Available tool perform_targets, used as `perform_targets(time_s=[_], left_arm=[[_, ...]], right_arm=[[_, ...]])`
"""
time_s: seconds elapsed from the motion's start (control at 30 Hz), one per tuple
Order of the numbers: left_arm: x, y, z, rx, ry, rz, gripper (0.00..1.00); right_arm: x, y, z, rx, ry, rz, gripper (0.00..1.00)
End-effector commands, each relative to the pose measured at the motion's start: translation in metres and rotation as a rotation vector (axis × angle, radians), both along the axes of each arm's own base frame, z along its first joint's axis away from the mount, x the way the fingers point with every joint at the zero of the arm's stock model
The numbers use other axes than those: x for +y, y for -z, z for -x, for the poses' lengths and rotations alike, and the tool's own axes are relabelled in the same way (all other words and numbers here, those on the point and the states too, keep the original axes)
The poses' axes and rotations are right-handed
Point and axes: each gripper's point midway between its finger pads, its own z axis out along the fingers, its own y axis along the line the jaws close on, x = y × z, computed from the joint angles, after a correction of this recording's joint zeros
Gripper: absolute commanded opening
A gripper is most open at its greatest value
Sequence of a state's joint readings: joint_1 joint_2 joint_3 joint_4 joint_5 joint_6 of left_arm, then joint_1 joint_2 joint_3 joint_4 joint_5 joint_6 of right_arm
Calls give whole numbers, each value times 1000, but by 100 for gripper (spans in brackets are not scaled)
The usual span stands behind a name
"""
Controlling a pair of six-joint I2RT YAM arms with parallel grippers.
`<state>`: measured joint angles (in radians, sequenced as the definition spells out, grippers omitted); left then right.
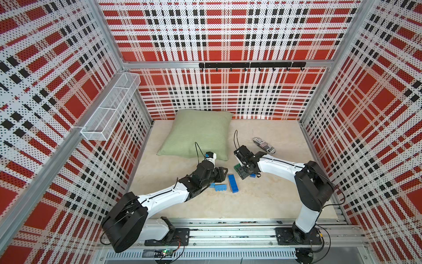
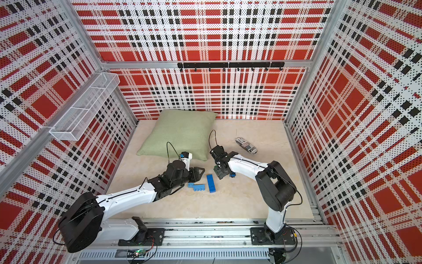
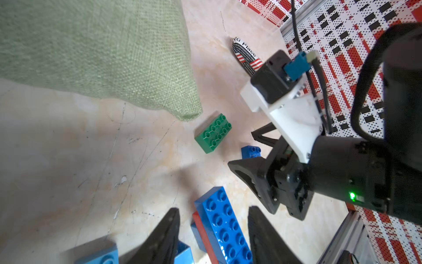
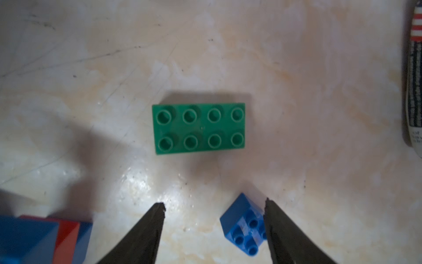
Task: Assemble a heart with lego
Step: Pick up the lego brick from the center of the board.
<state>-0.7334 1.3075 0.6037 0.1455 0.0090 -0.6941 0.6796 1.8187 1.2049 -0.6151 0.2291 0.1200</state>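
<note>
- The eight-stud brick [image 4: 198, 128] is green.
- The small brick [image 4: 245, 225] and the long brick [image 1: 233, 183] are blue.
- The pillow [image 1: 199, 132] is pale green.
- The walls [image 1: 228, 34] carry red, white and black plaid.

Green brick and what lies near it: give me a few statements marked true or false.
1. The green brick lies studs up on the table, with nothing gripping it. True.
2. The right gripper is shut on the small blue brick. False: its jaws stand open, and the brick lies loose beside one of them.
3. The green brick rests on the pillow. False: it lies on the table, just off the pillow's corner.
4. A red brick sits against the long blue brick. True.
</note>
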Motion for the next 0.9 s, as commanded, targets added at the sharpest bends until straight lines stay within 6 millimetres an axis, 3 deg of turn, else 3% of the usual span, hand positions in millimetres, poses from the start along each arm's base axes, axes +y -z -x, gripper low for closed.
perform_targets(time_s=[0.0, 0.23, 0.4, 0.57, 0.73, 0.87], left_arm=[[10, 6, -1, -1, -16, -28, 54], [17, 13, -2, 13, -30, -35, 54], [18, 16, -2, 21, -33, -37, 54], [21, 18, 0, 24, -40, -37, 54], [23, 21, 2, 31, -40, -39, 54], [23, 24, 6, 44, -30, -34, 53]], right_arm=[[5, 1, -22, -36, -33, 3, 79], [10, 7, -49, -55, -31, -11, 86], [19, 13, -64, -54, -51, -10, 86], [28, 22, -60, 0, -62, -82, 69], [24, 24, -57, 8, -47, -86, 56], [26, 32, -51, 50, -56, -96, 58]])
